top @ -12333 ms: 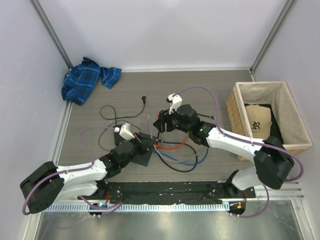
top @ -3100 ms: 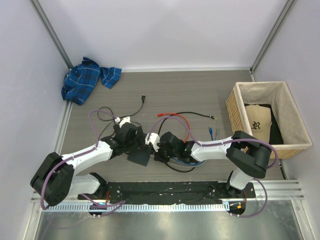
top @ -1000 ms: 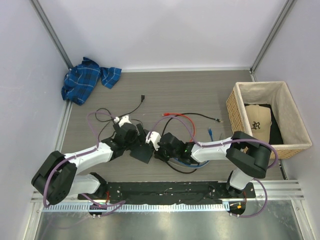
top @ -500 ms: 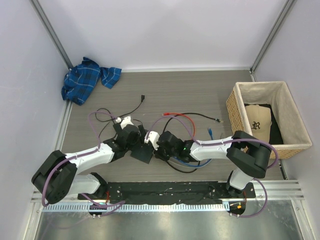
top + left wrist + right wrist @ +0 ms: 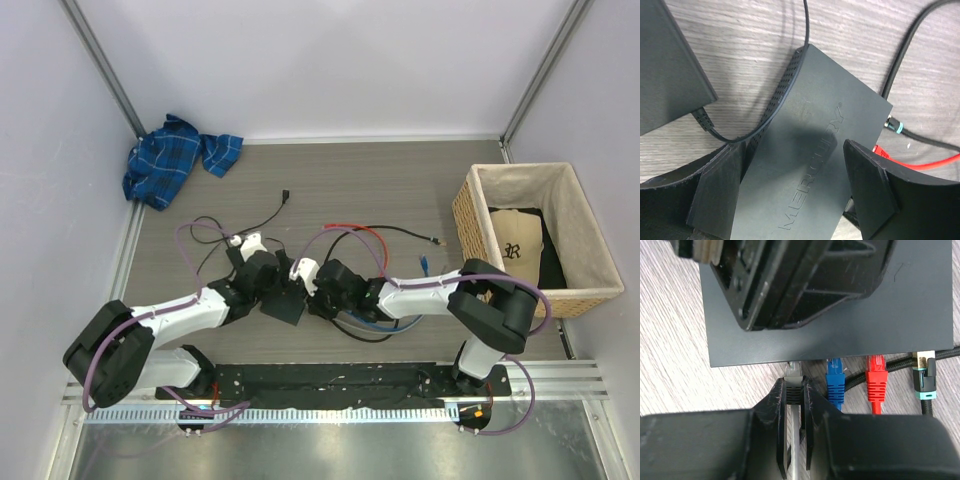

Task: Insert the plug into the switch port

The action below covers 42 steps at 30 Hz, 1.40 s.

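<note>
The switch (image 5: pixel 815 150) is a flat dark grey box lying on the table, also seen from above (image 5: pixel 283 309). My left gripper (image 5: pixel 791 147) straddles its width, with a finger against each long side. My right gripper (image 5: pixel 794 390) (image 5: pixel 318 293) is shut on the grey plug (image 5: pixel 793 371), just right of the left gripper. The plug's clear tip meets the edge of the switch (image 5: pixel 890 315) at the leftmost position. The switch port itself is hidden under that edge. Blue (image 5: pixel 835 382), red (image 5: pixel 876 375) and teal-collared black (image 5: pixel 923 377) plugs sit along the same edge.
A black adapter brick (image 5: pixel 665 65) with a thin black cord (image 5: pixel 790 75) lies beside the switch. Red (image 5: pixel 360 232) and blue (image 5: pixel 425 265) cables trail to the right. A wicker basket (image 5: pixel 465 215) holding a cap stands at the right. A blue checked cloth (image 5: pixel 175 155) lies at the back left.
Both grippers have moved a lot, the switch has shifted only slightly, and the cable loops drifted a little toward the back. The left gripper has opened around the switch, and the right has closed on the grey plug.
</note>
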{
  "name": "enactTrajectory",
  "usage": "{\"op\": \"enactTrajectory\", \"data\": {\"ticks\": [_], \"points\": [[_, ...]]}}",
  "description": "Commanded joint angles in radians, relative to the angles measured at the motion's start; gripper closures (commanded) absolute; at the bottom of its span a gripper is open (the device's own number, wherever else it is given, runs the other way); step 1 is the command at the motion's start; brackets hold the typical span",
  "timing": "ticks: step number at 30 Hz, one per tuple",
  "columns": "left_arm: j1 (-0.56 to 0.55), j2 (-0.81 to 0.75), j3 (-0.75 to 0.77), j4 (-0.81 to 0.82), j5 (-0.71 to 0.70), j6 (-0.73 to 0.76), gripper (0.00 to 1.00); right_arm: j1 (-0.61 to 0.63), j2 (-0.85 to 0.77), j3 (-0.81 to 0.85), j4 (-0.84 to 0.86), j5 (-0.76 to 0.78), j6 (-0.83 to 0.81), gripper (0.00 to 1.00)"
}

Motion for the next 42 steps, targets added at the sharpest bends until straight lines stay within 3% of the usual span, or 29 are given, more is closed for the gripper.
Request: {"op": "enactTrajectory", "data": {"ticks": [1,10,15,25,30,35,39,42], "points": [[-0.117,0.014,-0.014,0.170,0.410,-0.223,0.20,-0.001,0.023,0.136,0.647,-0.003,0.090,0.99],[-0.117,-0.016,0.008,0.053,0.272,-0.162,0.18,-0.006,-0.060,0.063,0.442,0.121,-0.011,0.96],[-0.091,-0.035,0.028,-0.089,0.139,-0.081,0.13,-0.018,-0.086,0.003,0.288,0.103,-0.048,0.78],[-0.034,-0.144,0.100,-0.302,0.013,0.019,0.00,-0.036,-0.209,-0.079,0.087,0.048,-0.017,0.41],[0.027,-0.242,0.205,-0.439,-0.087,0.086,0.00,-0.150,-0.342,-0.019,-0.020,0.058,0.012,0.28],[0.135,-0.311,0.354,-0.585,-0.156,0.163,0.00,-0.309,-0.448,0.069,-0.097,0.217,0.130,0.15],[0.155,-0.363,0.538,-0.764,-0.336,0.251,0.00,-0.424,-0.595,0.076,-0.149,0.436,0.213,0.00],[0.155,-0.444,0.622,-0.832,-0.426,0.313,0.00,-0.466,-0.748,0.055,-0.184,0.602,0.216,0.00]]}}
